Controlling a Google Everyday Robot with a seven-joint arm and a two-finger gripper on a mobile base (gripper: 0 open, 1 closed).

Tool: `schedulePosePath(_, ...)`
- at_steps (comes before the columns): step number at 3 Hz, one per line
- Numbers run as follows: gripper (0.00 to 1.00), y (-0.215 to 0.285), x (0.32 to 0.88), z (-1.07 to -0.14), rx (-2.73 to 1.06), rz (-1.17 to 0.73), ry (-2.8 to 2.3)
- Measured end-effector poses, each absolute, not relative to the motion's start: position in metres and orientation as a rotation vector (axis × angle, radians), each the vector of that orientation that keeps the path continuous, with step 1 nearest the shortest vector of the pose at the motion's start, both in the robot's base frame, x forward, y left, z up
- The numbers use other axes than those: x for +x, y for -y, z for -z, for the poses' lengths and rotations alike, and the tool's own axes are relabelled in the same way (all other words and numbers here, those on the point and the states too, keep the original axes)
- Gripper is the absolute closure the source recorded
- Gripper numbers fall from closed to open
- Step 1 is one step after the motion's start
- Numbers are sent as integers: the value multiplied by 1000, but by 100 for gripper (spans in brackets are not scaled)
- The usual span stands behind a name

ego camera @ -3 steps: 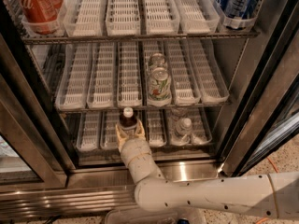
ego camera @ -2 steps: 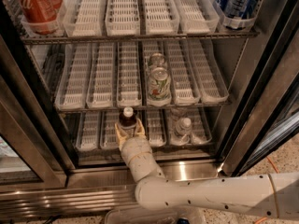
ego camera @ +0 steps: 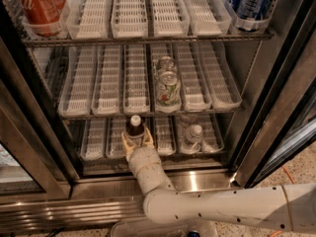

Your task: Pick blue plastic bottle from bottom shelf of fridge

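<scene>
Claw (ego camera: 137, 142) clasping blue plastic bottle (ego camera: 135, 127), bottom shelf (ego camera: 95, 138) front edge, open lanes either side

A single view was provided. The camera was set in front of the open fridge (ego camera: 207, 179), raised above its lower racks, and was aimed downward and inward at close range. The bottom shelf (ego camera: 94, 141) was framed below centre. The pincer (ego camera: 137, 142) was seen there at the blue plastic bottle (ego camera: 135, 127). The arm (ego camera: 222, 209) was seen entering from the lower right corner.
</scene>
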State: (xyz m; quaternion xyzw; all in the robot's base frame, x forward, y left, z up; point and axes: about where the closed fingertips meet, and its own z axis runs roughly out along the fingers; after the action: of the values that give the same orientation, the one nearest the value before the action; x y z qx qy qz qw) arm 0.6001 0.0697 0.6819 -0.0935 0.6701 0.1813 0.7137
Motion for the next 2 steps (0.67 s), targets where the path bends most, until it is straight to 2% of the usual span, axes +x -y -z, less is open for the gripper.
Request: schedulePosePath(2,100,-68,598,-688,-214,-417,-1454)
